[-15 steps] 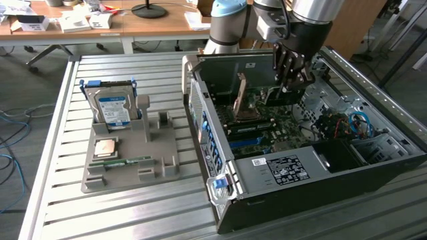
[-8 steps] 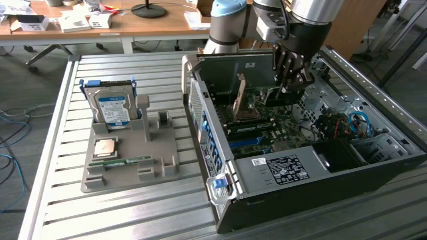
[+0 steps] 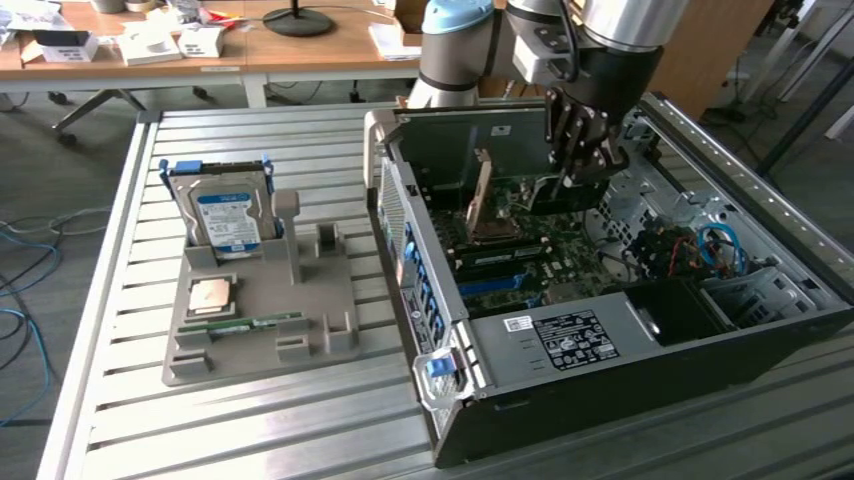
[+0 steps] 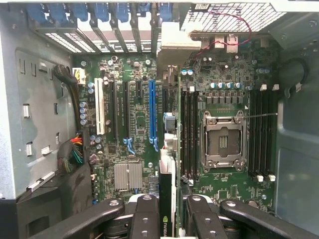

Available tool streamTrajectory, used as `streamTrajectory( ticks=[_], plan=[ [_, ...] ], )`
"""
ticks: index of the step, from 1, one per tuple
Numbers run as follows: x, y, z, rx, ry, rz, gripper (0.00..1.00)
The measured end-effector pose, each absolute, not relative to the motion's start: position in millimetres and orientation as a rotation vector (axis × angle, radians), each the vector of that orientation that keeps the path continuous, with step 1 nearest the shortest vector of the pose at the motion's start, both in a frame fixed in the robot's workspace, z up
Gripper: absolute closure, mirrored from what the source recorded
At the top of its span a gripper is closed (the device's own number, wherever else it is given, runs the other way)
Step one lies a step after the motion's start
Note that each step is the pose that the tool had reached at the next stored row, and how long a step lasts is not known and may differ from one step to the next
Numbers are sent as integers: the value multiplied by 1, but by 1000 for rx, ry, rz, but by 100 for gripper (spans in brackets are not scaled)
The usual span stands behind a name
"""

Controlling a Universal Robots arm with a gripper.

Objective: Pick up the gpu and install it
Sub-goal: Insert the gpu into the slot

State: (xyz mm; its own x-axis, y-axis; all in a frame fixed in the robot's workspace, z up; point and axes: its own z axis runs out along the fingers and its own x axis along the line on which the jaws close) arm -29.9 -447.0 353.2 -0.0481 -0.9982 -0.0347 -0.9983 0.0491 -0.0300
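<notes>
My gripper [image 3: 583, 175] is down inside the open computer case [image 3: 747, 300], above the motherboard [image 4: 134, 124]. It is shut on the gpu [image 4: 167, 199], a thin card seen edge-on between the two black fingers [image 4: 144, 214], its dark edge running toward the case's rear slot covers. In the wrist view the card hangs beside the long blue slot [image 4: 152, 114], between it and the black memory slots [image 4: 187, 129]. In the exterior view the gpu [image 3: 541, 195] stands upright under the fingers, above the board.
A grey holder [image 3: 314, 335] on the slatted table at the exterior view's left carries a blue-labelled hard drive [image 3: 227, 215], a small square chip [image 3: 214, 297] and a green memory stick [image 3: 240, 325]. The case walls, the CPU socket [image 4: 222, 142] and cable bundles [image 4: 75, 152] crowd the gripper.
</notes>
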Motion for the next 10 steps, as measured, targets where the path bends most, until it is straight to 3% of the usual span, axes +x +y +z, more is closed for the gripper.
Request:
streamTrajectory(
  ticks=[10],
  plan=[
    [-30,-447,351,-2135,2242,3,74]
  ],
)
